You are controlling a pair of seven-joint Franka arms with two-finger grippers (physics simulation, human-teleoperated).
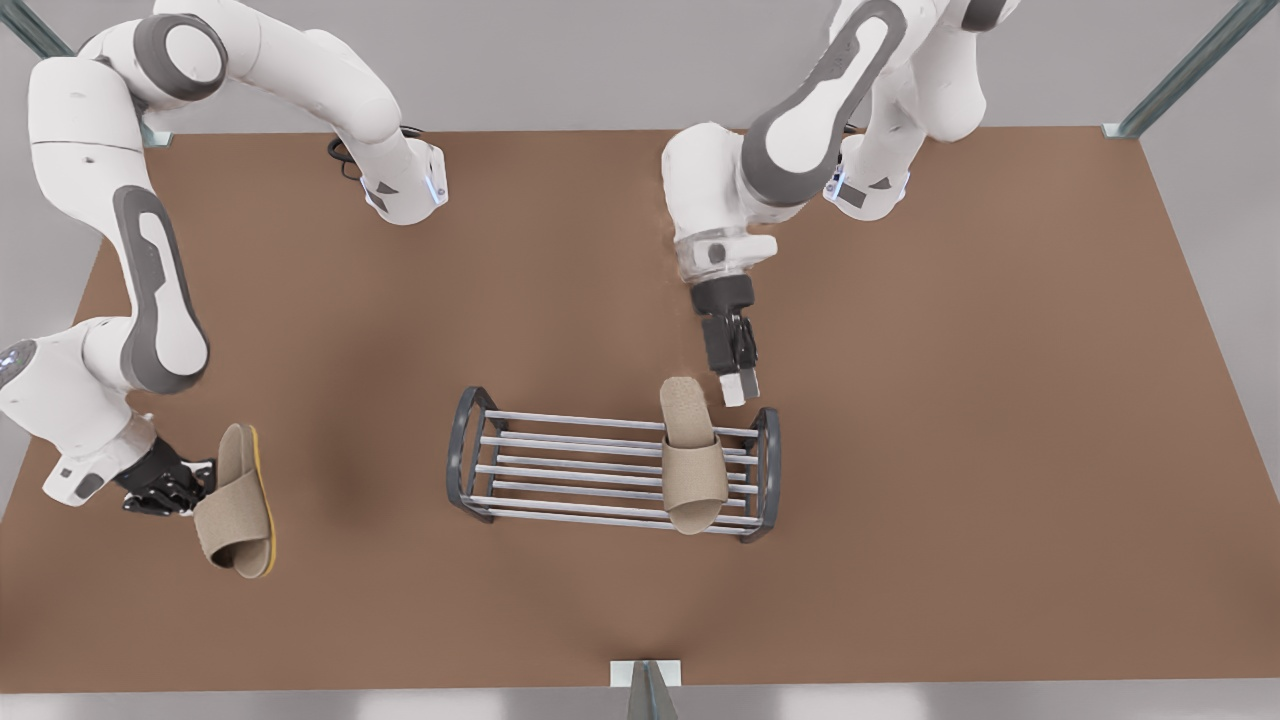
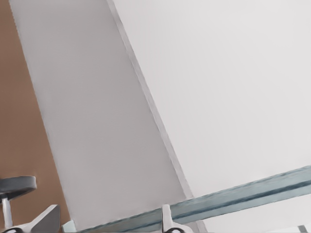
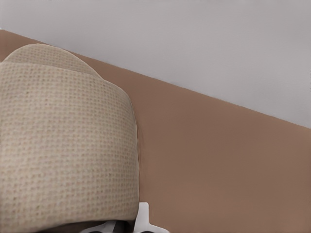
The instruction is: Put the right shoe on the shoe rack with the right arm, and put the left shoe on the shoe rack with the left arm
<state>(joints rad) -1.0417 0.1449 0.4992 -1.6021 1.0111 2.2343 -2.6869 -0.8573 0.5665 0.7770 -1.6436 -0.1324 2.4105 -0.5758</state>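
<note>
Two Franka arms work over a brown table (image 1: 950, 450) that carries a shoe rack (image 1: 560, 470) near its centre. The right gripper (image 1: 175, 487), near the table edge at the front view's left, is clamped on the strap side of the right shoe (image 1: 235, 505), which hangs tilted on its edge above the table, well apart from the rack; in the right wrist view the beige strap (image 3: 63, 145) sits close against the camera, consistent with a firm hold for carrying. The left shoe (image 1: 692, 460) lies flat across the rack's top bars at the end toward the front view's right, its heel overhanging the rear bar. The left gripper (image 1: 738, 385) hangs just beside that heel, apart from it, empty, its fingers spread wide. The free bars probably leave room for the right shoe.
</note>
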